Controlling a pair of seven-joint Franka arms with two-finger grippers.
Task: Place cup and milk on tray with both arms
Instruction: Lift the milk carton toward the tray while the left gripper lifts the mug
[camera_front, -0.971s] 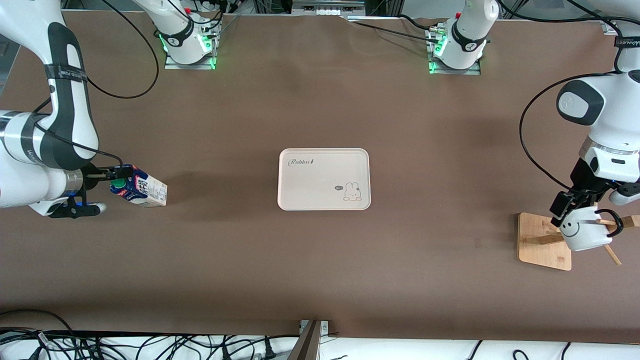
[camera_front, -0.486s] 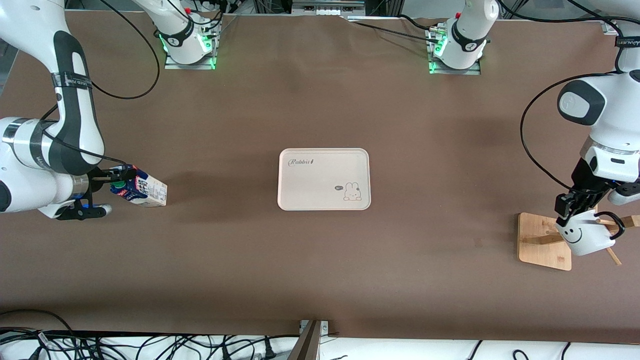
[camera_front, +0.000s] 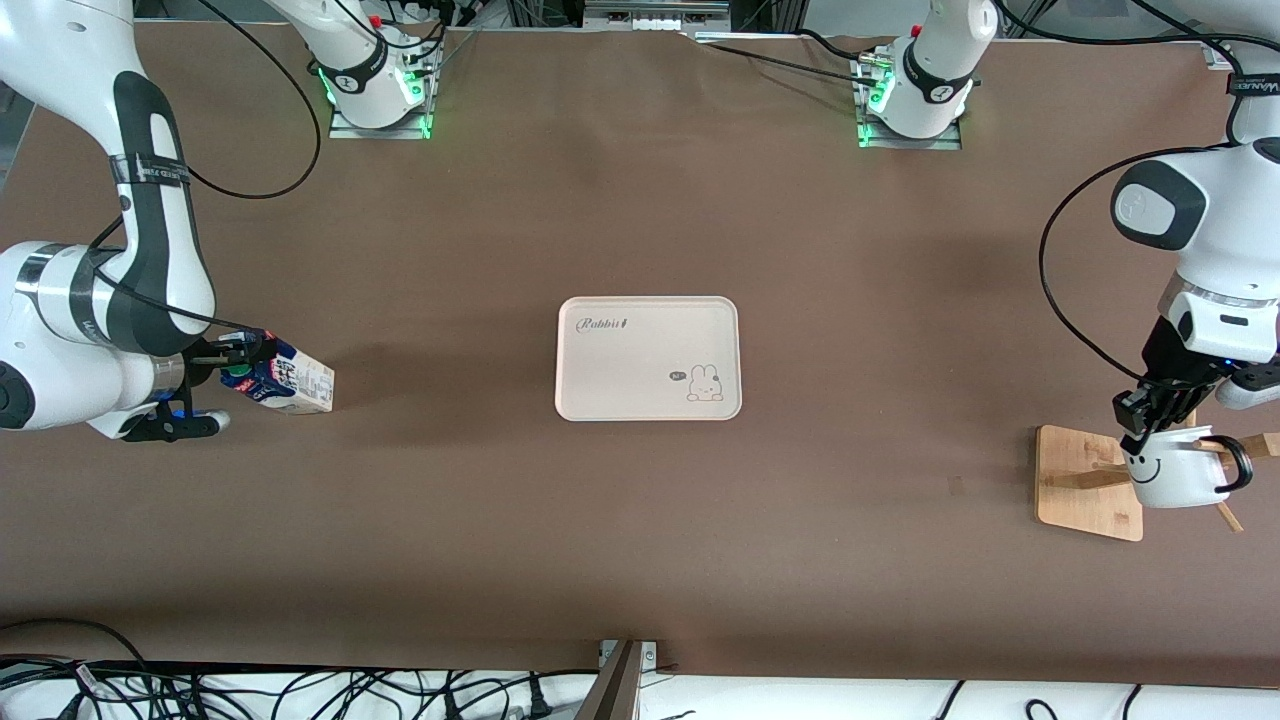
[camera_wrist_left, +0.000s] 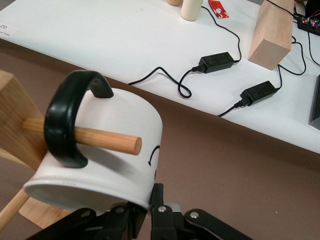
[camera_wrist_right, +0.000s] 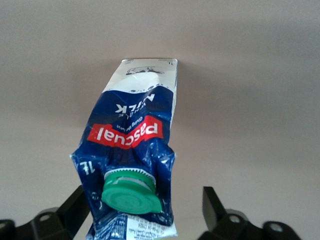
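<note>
The right gripper (camera_front: 232, 355) sat low at the right arm's end of the table, level with the top of the milk (camera_front: 280, 376). Its two black fingers (camera_wrist_right: 75, 207) were spread apart, one on each side of the carton's dark blue gable top, and in the right wrist view neither finger pressed against the carton. The milk stood on the brown table (camera_front: 640, 520) with its round green cap (camera_wrist_right: 131, 193) facing the gripper. The carton's blue panel carried a red band of lettering, and its lower sides were white.

The left gripper (camera_front: 1142, 418) was at the left arm's end of the table, over a bamboo stand (camera_front: 1085, 485). Its fingers were clamped on the rim of the cup (camera_front: 1172, 478), a white mug with a black smiley face. The cup's black loop handle (camera_wrist_left: 66, 123) was threaded around a wooden peg (camera_wrist_left: 107, 140) of the stand, so the cup hung on the stand while gripped.

The cream tray (camera_front: 648, 357) lay flat near the middle of the table, well apart from both the milk and the cup. It bore "Rabbit" lettering and a small rabbit drawing, and nothing rested on it.
</note>
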